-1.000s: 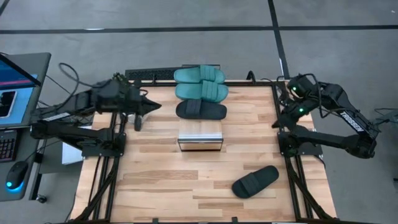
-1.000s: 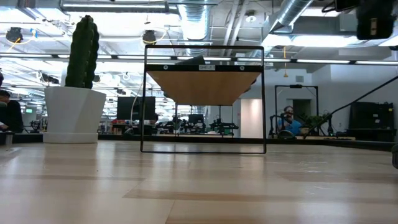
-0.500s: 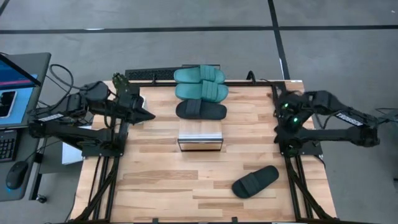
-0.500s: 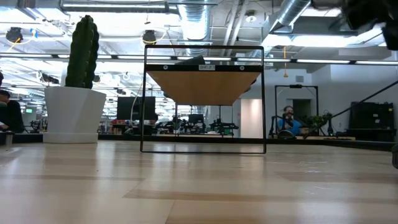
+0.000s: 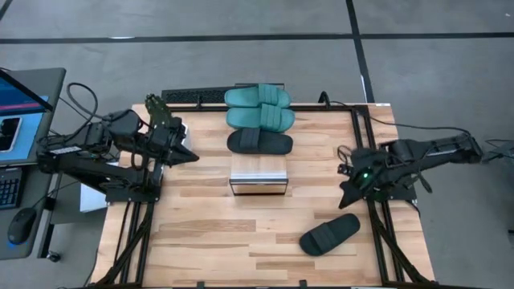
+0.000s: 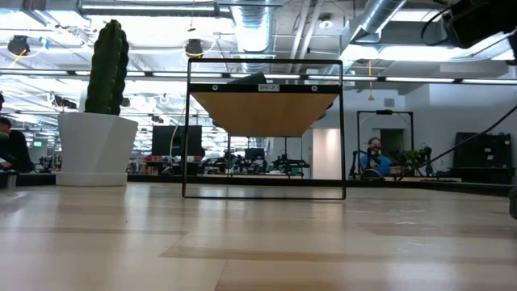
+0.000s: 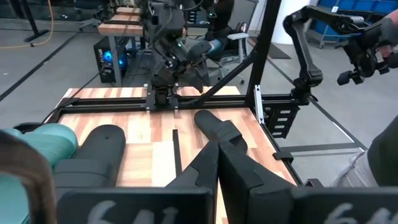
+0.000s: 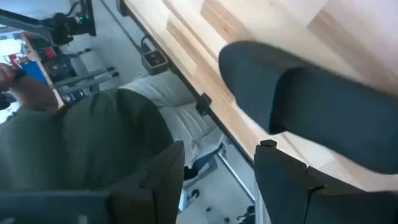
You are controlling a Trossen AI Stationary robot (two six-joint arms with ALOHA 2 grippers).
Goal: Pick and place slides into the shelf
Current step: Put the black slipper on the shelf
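Note:
Two teal slides (image 5: 257,97) (image 5: 261,119) and a black slide (image 5: 259,142) lie side by side on top of the shelf (image 5: 259,177), whose wood plank top and silvery front edge show mid-table. The shelf's frame also shows in the low view (image 6: 265,194). A second black slide (image 5: 329,233) lies flat on the table at the near right. My right gripper (image 5: 346,189) is open above the table just beyond this slide, which shows at the upper right of its wrist view (image 8: 311,106). My left gripper (image 5: 191,155) is shut and empty, left of the shelf.
A person in dark olive clothing (image 8: 93,143) stands past the table's edge in the right wrist view. A laptop (image 5: 20,104) and a mouse (image 5: 20,229) sit on a side desk to the left. Black frame rails (image 5: 132,233) (image 5: 385,241) run along both table sides.
My right gripper has swung from the table's far right corner toward the near edge and come down close to the loose black slide. My left gripper has drawn back a little toward the near and left edges. The slides and shelf have stayed put.

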